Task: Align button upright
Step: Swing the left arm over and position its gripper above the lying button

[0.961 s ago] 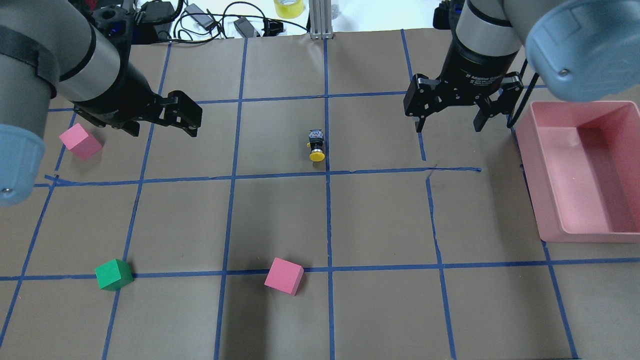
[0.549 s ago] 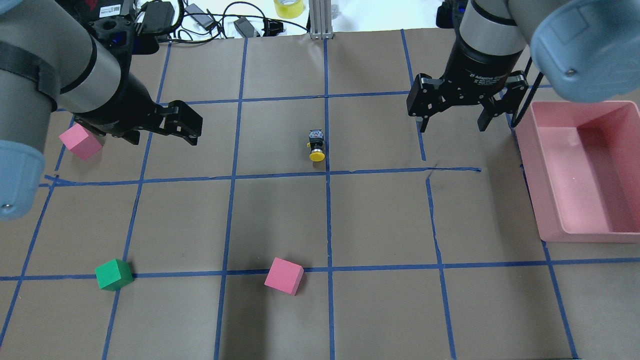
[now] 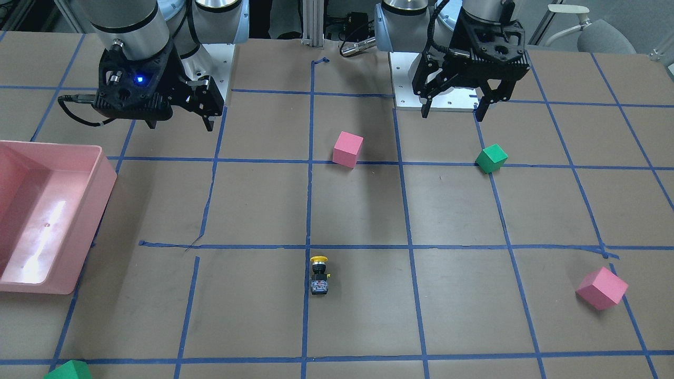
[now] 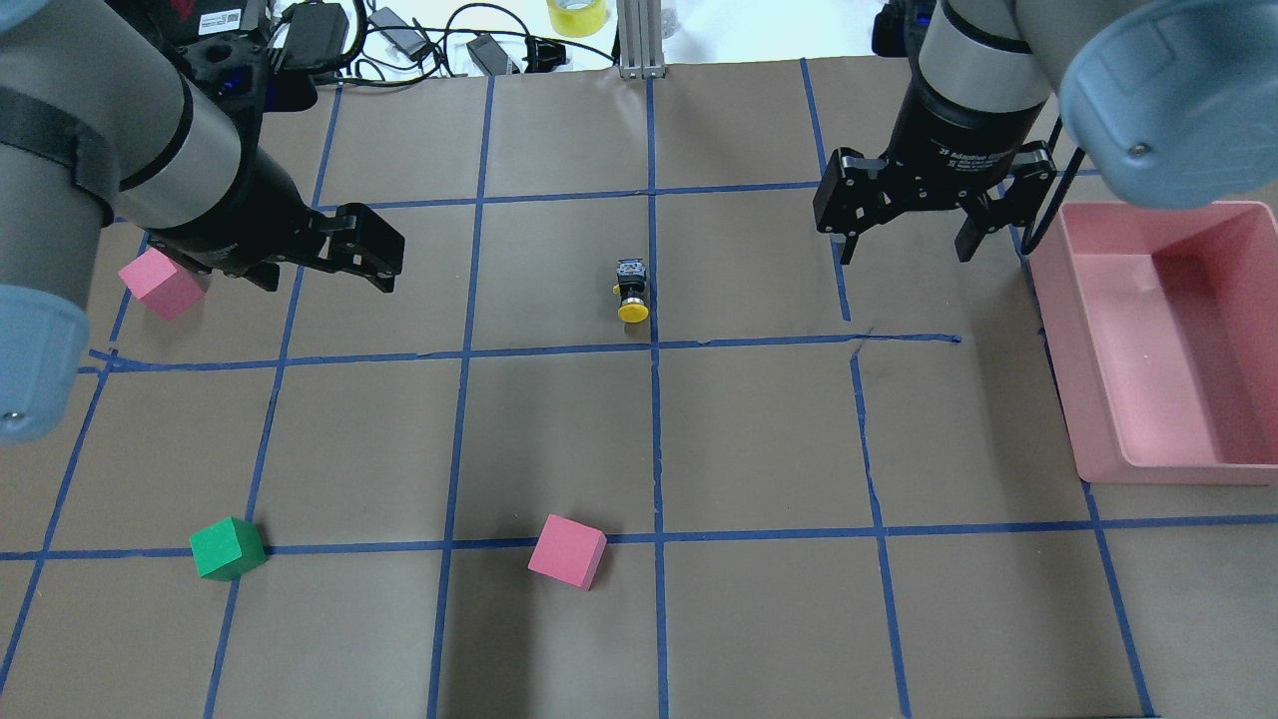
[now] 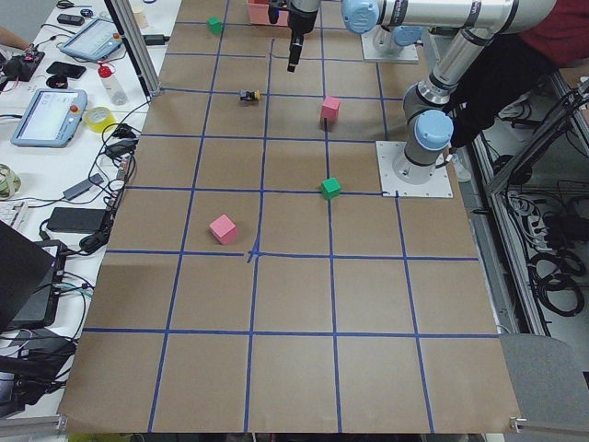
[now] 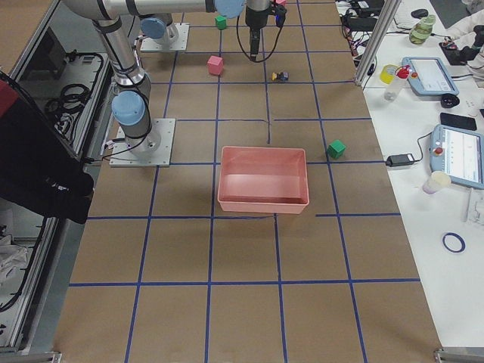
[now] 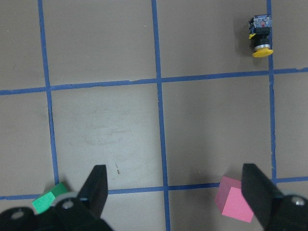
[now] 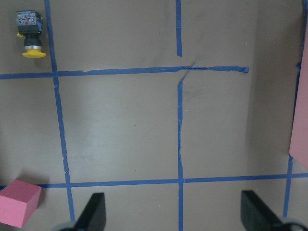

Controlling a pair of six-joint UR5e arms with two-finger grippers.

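Note:
The button (image 4: 631,293) lies on its side on the brown paper near the table's middle, beside a blue tape line, its yellow cap towards the robot and its base block away from it. It also shows in the front view (image 3: 318,275), the left wrist view (image 7: 260,34) and the right wrist view (image 8: 30,33). My left gripper (image 4: 384,262) is open and empty, hovering well to the button's left. My right gripper (image 4: 905,255) is open and empty, hovering well to the button's right, next to the pink bin.
A pink bin (image 4: 1063,359) stands at the right edge. One pink cube (image 4: 161,283) sits far out on the left, and another pink cube (image 4: 567,550) and a green cube (image 4: 228,548) sit near the robot's side. Cables and a tape roll (image 4: 576,15) lie beyond the far edge.
The right gripper has hardly moved. The left gripper has shifted a little. The button has not moved.

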